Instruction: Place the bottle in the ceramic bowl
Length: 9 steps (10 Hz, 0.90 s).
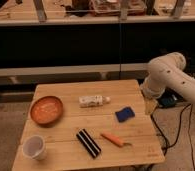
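The small white bottle (94, 101) lies on its side near the middle of the wooden table (66, 150), cap pointing right. The orange-brown ceramic bowl (46, 109) sits at the table's left side, to the left of the bottle, and holds nothing. The white arm (168, 77) bends in from the right. My gripper (151, 106) hangs at the table's right edge, well to the right of the bottle and apart from it.
A blue sponge (124, 114) lies right of the bottle. A black striped block (88, 142) and an orange tool (114, 139) lie near the front. A white cup (35, 147) stands at the front left. A dark counter runs behind the table. Cables trail on the floor at right.
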### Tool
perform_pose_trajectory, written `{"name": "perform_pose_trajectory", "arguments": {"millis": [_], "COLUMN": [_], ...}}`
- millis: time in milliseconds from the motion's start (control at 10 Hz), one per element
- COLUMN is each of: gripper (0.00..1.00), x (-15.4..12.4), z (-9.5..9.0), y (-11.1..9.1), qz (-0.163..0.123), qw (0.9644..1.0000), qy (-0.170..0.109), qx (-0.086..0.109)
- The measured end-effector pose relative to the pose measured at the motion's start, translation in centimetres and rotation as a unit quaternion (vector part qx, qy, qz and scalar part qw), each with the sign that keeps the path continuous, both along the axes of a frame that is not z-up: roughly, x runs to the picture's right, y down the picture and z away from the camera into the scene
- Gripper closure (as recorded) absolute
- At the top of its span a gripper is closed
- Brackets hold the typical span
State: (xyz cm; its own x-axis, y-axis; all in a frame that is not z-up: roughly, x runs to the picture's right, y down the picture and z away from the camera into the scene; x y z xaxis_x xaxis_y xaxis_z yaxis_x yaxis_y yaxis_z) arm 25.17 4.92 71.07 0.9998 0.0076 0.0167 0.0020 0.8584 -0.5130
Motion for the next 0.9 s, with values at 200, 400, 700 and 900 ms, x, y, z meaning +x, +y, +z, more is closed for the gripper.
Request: {"name": "perform_pose_trajectory", "arguments": {"millis": [200, 400, 700, 900], "gripper": [0.20, 0.20, 0.20, 0.20], "x": [-0.6, -3.0, -5.4, -5.9], "z": [0.2, 1.4, 2.5, 3.0], "y": [-0.7, -2.3, -4.3, -4.5], "qz": [-0.006, -0.013, -0.028, -0.036], "qw": [0.9999, 0.9995, 0.9982, 0.9975], "qy": [-0.008, -0.028, -0.053, -0.060], "qx": [0.001, 0.001, 0.002, -0.002]}}
